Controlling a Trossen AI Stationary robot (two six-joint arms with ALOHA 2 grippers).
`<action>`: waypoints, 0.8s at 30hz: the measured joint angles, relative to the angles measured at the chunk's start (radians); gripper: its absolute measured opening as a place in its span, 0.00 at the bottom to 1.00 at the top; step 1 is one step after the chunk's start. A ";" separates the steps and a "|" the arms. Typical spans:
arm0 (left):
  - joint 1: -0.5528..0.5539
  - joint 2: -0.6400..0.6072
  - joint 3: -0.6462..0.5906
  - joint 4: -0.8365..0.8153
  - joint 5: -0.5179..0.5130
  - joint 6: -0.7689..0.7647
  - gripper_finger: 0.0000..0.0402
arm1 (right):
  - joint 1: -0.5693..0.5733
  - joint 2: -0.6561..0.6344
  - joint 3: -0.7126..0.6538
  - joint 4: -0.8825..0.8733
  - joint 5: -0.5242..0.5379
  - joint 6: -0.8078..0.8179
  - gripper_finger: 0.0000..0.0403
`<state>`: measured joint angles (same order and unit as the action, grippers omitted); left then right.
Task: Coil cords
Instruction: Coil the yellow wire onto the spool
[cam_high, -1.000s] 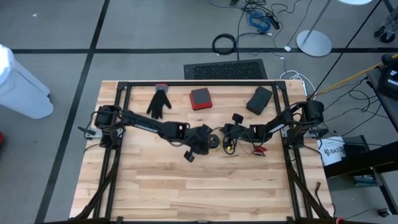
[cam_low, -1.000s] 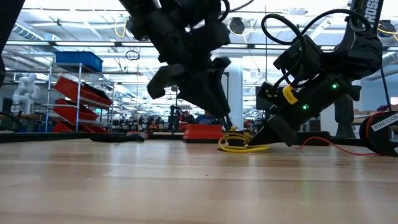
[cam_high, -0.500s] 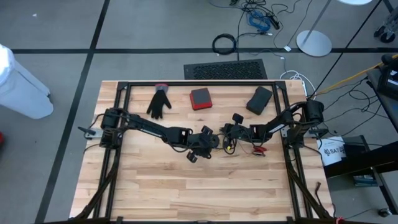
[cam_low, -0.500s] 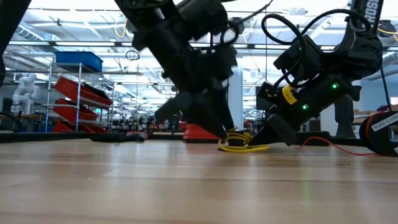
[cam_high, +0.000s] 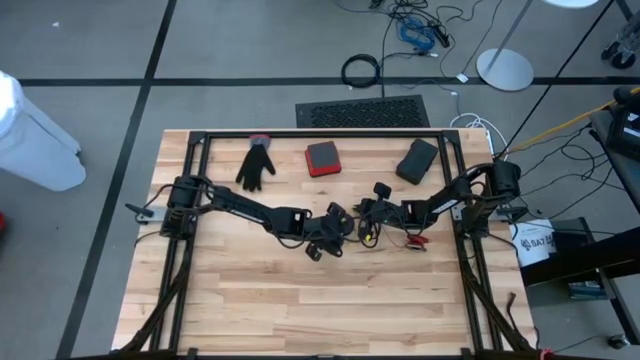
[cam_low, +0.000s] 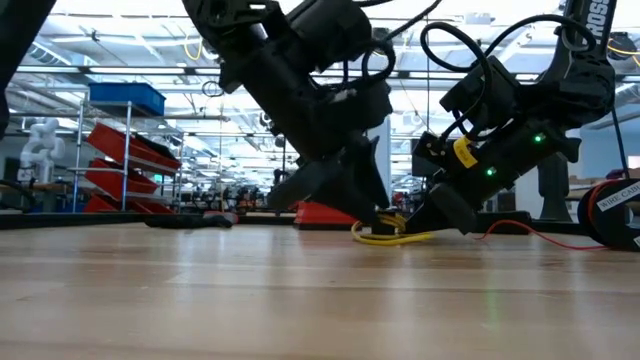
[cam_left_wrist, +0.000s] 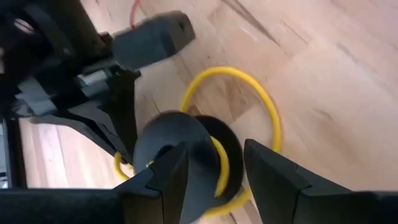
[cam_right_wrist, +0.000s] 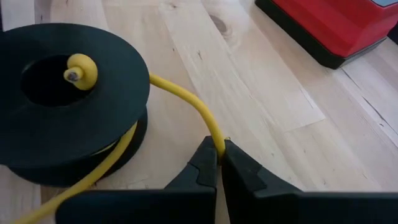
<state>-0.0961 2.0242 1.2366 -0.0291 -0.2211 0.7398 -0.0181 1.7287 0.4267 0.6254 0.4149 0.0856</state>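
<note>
A black spool (cam_right_wrist: 68, 93) stands on the wooden table at its middle. The yellow cord (cam_left_wrist: 264, 106) lies in loose loops around it, and one end (cam_right_wrist: 81, 68) sticks up out of the hub. My left gripper (cam_left_wrist: 214, 149) slants down over the spool (cam_left_wrist: 186, 152), open, one finger on either side; whether they touch it I cannot tell. My right gripper (cam_right_wrist: 219, 149) is shut on the yellow cord just right of the spool (cam_high: 368, 222). A small red-tipped piece (cam_high: 415, 243) lies on the table under my right arm. My right gripper pinches the yellow cord (cam_right_wrist: 214, 134) between its two fingertips, a short way along from the spool. The fingers slant down from the table's right and lie across the cord. From the pinch, the cord curves slack back to the spool, low over the table.
Along the far side lie a black glove (cam_high: 256, 163), a red box (cam_high: 322, 158) and a black pouch (cam_high: 417, 160). A black frame (cam_high: 300, 135) borders the table. The near half of the wooden top (cam_high: 320, 300) holds nothing.
My left gripper has come down and a little toward the table's right, tipping steeper, until its fingers stand around the spool. My right gripper and the cord have stayed where they were.
</note>
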 joint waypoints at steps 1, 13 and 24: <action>0.000 0.003 0.001 0.008 -0.001 0.000 0.41 | 0.000 0.000 0.000 0.000 0.000 0.000 0.00; 0.016 0.040 0.002 0.082 -0.050 -0.027 0.38 | 0.001 0.000 0.000 -0.002 -0.001 0.008 0.00; 0.032 0.037 0.002 0.066 -0.042 -0.043 0.15 | 0.007 -0.002 0.002 -0.051 0.006 0.035 0.00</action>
<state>-0.0639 2.0613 1.2389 0.0369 -0.2634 0.6971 -0.0109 1.7268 0.4286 0.5741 0.4208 0.1204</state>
